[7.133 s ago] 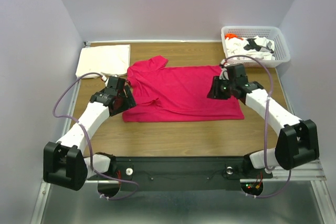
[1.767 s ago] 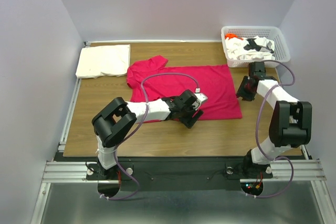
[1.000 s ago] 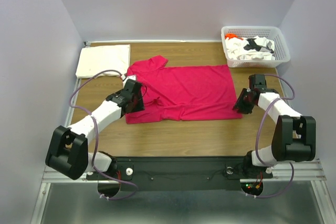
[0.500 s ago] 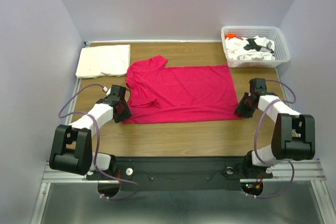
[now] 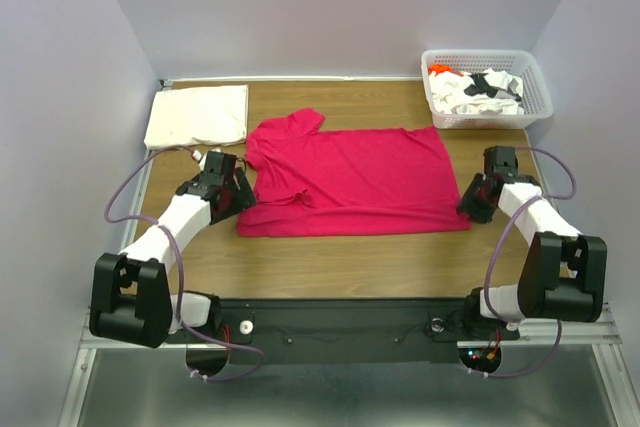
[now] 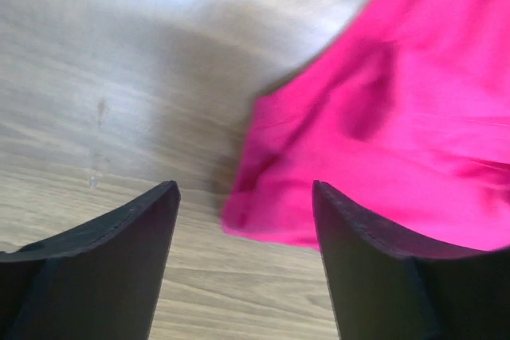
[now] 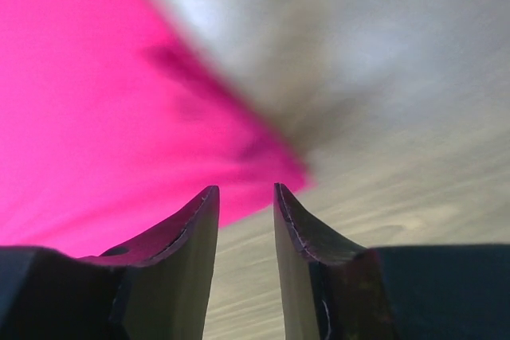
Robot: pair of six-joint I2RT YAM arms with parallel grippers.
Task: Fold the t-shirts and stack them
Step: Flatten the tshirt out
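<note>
The magenta-red t-shirt [image 5: 350,175] lies spread flat in the middle of the wooden table, with one sleeve sticking out at its far left. My left gripper [image 5: 238,201] sits low at its near left corner. In the left wrist view it [image 6: 245,189] is wide open, with the shirt's corner [image 6: 263,216] just ahead between the fingers. My right gripper [image 5: 468,205] is at the near right corner. In the right wrist view it [image 7: 245,190] has a narrow gap showing bare wood, and the shirt's corner [image 7: 279,169] lies just past its tips. A folded cream-white t-shirt [image 5: 198,115] lies at the far left.
A white lattice basket [image 5: 535,92] at the far right corner holds crumpled white t-shirts with black print and orange [image 5: 475,87]. Bare wood [image 5: 350,257] runs along the near edge in front of the shirt. Walls close in on the left, right and back.
The left arm swept back from the shirt's near edge to its left corner. Since half a second ago the shirt lies flatter and a little further right, and the right gripper has shifted right.
</note>
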